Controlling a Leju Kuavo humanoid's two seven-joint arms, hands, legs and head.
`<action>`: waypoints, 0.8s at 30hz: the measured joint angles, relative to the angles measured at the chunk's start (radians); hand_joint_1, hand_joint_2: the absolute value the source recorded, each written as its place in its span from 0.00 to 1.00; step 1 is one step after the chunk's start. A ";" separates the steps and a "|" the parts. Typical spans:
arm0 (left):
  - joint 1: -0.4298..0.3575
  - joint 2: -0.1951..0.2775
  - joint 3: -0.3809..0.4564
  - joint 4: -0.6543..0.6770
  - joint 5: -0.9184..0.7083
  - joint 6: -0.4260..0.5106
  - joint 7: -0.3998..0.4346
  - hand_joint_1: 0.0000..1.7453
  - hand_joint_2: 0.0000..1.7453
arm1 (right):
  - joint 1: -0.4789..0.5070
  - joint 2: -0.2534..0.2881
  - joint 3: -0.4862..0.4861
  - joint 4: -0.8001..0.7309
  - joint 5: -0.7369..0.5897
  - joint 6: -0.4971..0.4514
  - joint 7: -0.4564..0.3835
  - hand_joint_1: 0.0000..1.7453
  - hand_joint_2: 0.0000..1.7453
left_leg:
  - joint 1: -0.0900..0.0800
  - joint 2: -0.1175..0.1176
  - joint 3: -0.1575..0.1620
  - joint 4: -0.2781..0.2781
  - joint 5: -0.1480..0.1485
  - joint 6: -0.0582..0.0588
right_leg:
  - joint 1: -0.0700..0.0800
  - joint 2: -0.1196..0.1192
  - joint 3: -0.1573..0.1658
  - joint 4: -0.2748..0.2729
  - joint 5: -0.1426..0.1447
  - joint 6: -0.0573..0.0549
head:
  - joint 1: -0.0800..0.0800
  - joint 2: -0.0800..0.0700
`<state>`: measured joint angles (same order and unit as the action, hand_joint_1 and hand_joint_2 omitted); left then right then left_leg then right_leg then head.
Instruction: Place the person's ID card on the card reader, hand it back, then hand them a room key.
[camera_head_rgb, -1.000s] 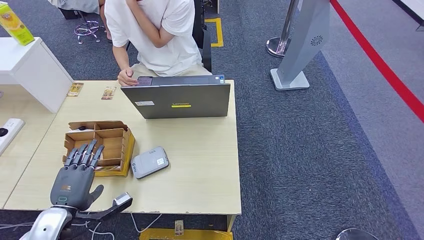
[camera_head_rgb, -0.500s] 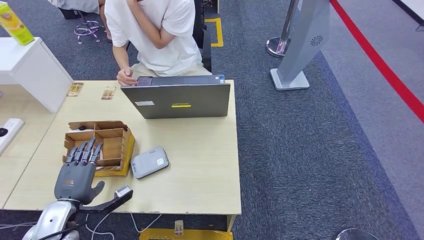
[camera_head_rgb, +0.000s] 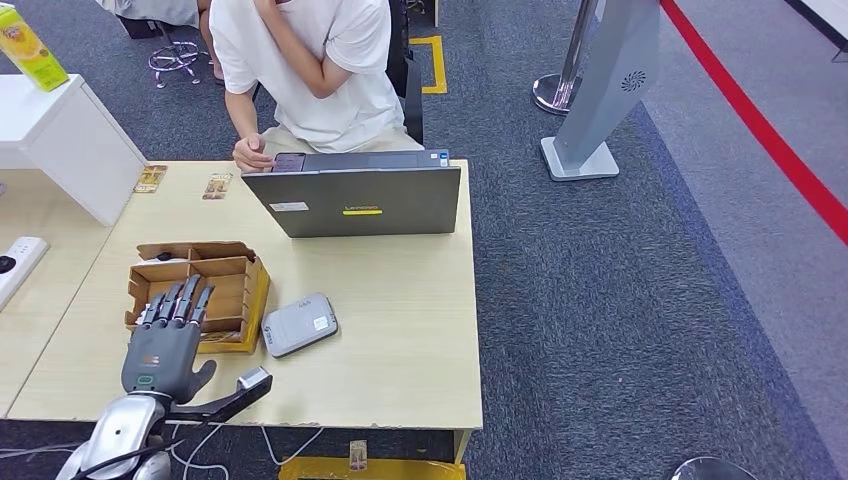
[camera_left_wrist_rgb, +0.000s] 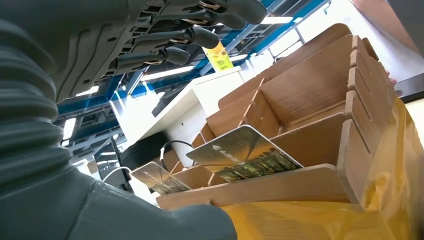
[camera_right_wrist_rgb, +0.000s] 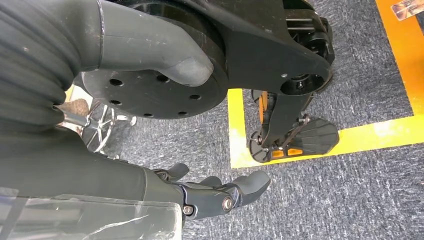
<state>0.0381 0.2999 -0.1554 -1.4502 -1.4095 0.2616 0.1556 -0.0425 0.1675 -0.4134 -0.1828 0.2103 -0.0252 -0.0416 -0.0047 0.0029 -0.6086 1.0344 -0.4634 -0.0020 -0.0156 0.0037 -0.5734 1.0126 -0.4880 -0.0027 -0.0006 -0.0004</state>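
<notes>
We see the left robot hand (camera_head_rgb: 168, 345) hovering over the near left part of the pale wooden surface (camera_head_rgb: 400, 330), its fingers (camera_head_rgb: 178, 302) straight and slightly apart, reaching over the near edge of the cardboard organiser (camera_head_rgb: 200, 290); it holds nothing. The left wrist view shows those fingers (camera_left_wrist_rgb: 200, 37) spread above the organiser's compartments (camera_left_wrist_rgb: 310, 100), where two room key cards (camera_left_wrist_rgb: 242, 152) lean in the nearest slots (the second one (camera_left_wrist_rgb: 160, 177) sits in the neighbouring slot, partly hidden by the divider). The fingers are apart from the cards, not touching them.

The grey card reader (camera_head_rgb: 298, 324) lies flat on the surface just beside the organiser, on its right side, with nothing on top of it. Further back, a grey laptop (camera_head_rgb: 352, 198) stands open with its lid towards us, and a person in a white shirt (camera_head_rgb: 300, 70) sits behind it, one hand (camera_head_rgb: 252, 155) at the laptop's far left corner. We cannot make out the ID card anywhere.

The right robot hand (camera_right_wrist_rgb: 215, 192) hangs above dark carpet (camera_right_wrist_rgb: 350, 200) marked with yellow tape (camera_right_wrist_rgb: 320, 142), its fingers open and nearly straight and holding nothing.
</notes>
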 joint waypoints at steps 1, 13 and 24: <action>0.000 -0.001 0.000 0.003 0.000 0.003 0.001 0.00 1.00 | 0.000 0.000 0.000 0.000 0.001 0.000 0.000 0.00 1.00 | 0.000 0.000 0.000 0.000 0.000 0.000 | 0.000 0.000 0.000 0.000 0.000 0.000 | 0.000 0.000; -0.002 -0.002 0.020 0.040 0.006 0.021 0.011 0.00 1.00 | 0.000 0.000 0.000 0.000 0.015 0.001 0.004 0.00 1.00 | 0.000 0.000 0.000 0.000 0.000 0.000 | 0.000 0.000 0.000 0.000 0.000 0.000 | 0.000 0.000; -0.002 -0.005 0.034 0.054 0.006 0.029 0.010 0.00 1.00 | 0.000 0.000 0.000 0.000 0.019 0.001 0.006 0.00 1.00 | 0.000 0.000 0.000 0.000 0.000 0.000 | 0.000 0.000 0.000 0.000 0.000 0.000 | 0.000 0.000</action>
<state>0.0361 0.2948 -0.1218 -1.3965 -1.4031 0.2906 0.1659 -0.0424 0.1675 -0.4135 -0.1828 0.2289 -0.0238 -0.0355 -0.0045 0.0029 -0.6086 1.0344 -0.4634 -0.0020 -0.0154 0.0037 -0.5734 1.0126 -0.4880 -0.0027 -0.0005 -0.0004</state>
